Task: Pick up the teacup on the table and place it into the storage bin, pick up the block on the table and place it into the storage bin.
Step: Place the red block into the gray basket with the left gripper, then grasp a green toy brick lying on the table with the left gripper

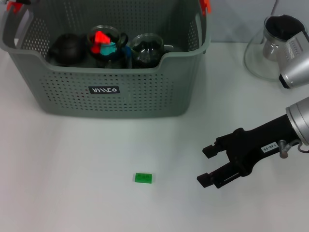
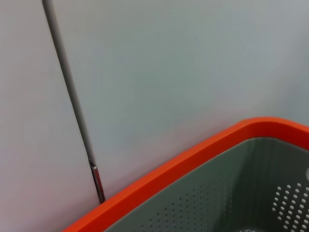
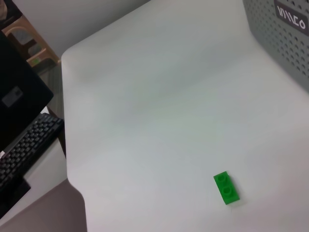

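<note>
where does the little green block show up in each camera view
Head view: green block on the white table, in front of the storage bin, ahead of the open right gripper.
Left wrist view: not in it.
Right wrist view: block near the bottom, right of centre.
Shared landmark: the bin's black label.

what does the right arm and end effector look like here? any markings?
Head view: the right end effector is matte black, with two blocky, square-tipped fingers on a black body. A small white label with dark print sits on that body. Behind it, the arm is a silver-grey cylindrical link with a small metal fitting at the joint. The left arm is not visible.
</note>
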You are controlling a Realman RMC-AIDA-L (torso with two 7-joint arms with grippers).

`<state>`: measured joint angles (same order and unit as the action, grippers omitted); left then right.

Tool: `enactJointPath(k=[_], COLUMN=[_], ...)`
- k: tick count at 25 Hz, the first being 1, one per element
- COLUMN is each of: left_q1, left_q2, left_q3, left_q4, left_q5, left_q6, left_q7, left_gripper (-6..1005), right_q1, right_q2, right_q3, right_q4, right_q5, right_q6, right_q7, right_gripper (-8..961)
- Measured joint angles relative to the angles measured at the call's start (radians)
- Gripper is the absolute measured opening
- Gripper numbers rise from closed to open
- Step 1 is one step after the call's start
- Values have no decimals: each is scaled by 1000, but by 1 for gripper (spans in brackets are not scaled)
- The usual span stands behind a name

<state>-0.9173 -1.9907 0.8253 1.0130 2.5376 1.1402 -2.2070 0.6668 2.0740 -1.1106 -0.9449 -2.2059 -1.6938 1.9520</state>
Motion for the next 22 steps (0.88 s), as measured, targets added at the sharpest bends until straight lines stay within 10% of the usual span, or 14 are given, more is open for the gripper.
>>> enactJointPath(k=[8, 18, 22], left_q1=[48, 308, 393], left_q2=[-8, -159, -174], left_q3=[-7, 71, 247], left_q4=[190, 595, 627], left_q5=[-42, -191, -157], left_q6=[249, 716, 723], left_q7=[25, 293, 322], left_gripper=[624, 824, 833], right_q1=[0, 1, 4], right_q2=[0, 3, 4], right_q3=[0, 3, 20], right_q4=[5, 11, 18], right_q5=[0, 2, 1], right_q6=[1, 12, 16], right_q7=[-6, -2, 0], right_gripper=[940, 940, 940])
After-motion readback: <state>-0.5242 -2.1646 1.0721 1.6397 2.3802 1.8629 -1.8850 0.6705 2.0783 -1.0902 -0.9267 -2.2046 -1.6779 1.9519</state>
